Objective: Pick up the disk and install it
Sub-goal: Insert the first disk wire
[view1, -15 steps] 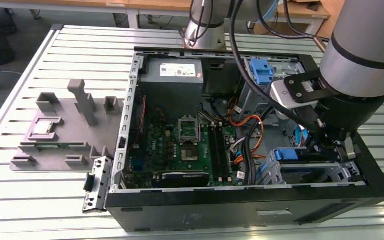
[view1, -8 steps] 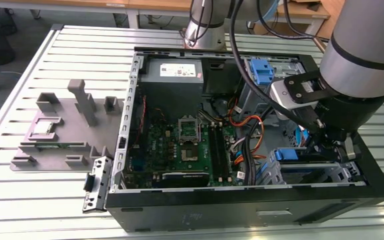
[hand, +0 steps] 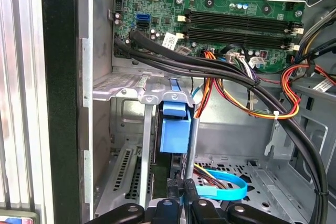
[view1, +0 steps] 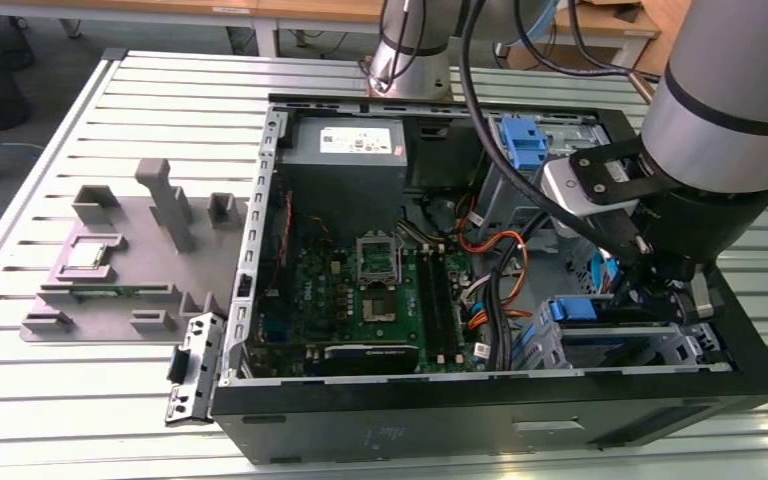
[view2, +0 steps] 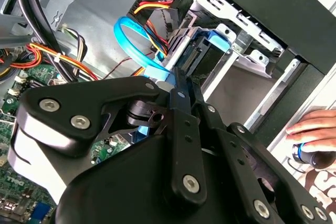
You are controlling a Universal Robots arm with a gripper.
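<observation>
In the exterior view an open case (view1: pixel 491 420) lies on the slatted surface (view1: pixel 91 400), and the arm reaches down into its drive cage (view1: pixel 678 345) at the exterior view's right, where the hand (view1: pixel 668 290) stands just beside the disk (view1: pixel 582 310); the disk's blue carrier shows at the cage's open side. The power supply (view1: pixel 344 140) carries a white sticker, but its print is too small to read, and a bare blue bracket (view1: pixel 524 140) stands apart at the far end. In the second wrist view the hand (view2: pixel 176 85) narrows to a point against the disk (view2: pixel 212 40), jaws drawn close together on its near edge, so I judge it clamped on the disk. A blue cable (view2: pixel 128 30) loops just beside it, and a person's fingers (view2: pixel 310 127) rest outside the case. In the first wrist view the disk (hand: pixel 175 132) stands on edge between the cage (hand: pixel 131 85) rails, its blue tab facing the camera, with the hand (hand: pixel 182 190) closed on the end nearest the lens. A small white sticker (hand: pixel 169 38) sits on the board (hand: pixel 236 3), and I cannot make out its print; the disk's own label is hidden. As a handling matter, the disk is likely dense, rigid and shock-sensitive, with smooth metal faces, so the plastic carrier's edges look the safer hold, square to the rails.
</observation>
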